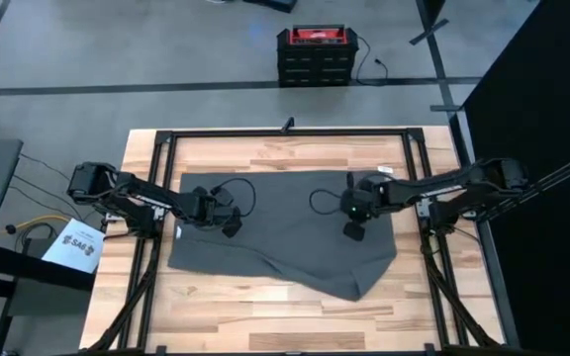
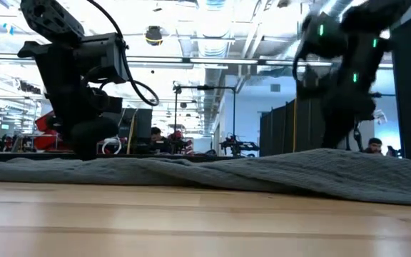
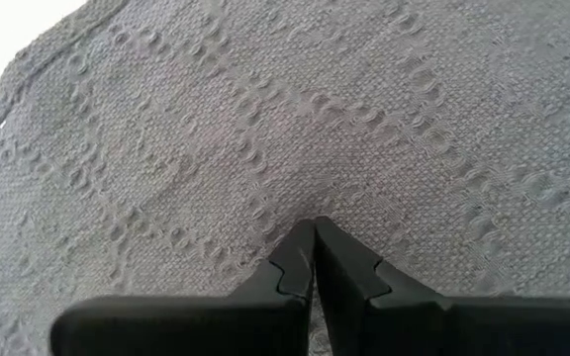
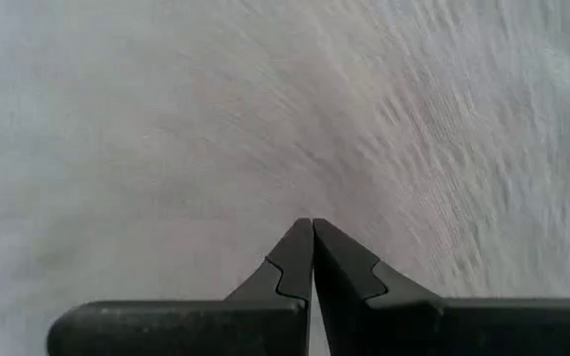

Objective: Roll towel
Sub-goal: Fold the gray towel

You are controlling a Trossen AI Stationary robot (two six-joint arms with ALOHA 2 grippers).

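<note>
Currently the towel [image 1: 285, 222] lies spread on the table [image 1: 265, 307]. Left gripper [image 3: 313, 229] and right gripper [image 4: 312, 227] sit over it, fingers together.

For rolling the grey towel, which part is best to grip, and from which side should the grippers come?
Probably the towel's edge nearest the camera, at its two corners, coming from above. That edge is free and already uneven, drooping to a point, so it could be lifted and turned over first.

A white sheet [image 1: 79, 245] beside the table shows print; illegible.
</note>
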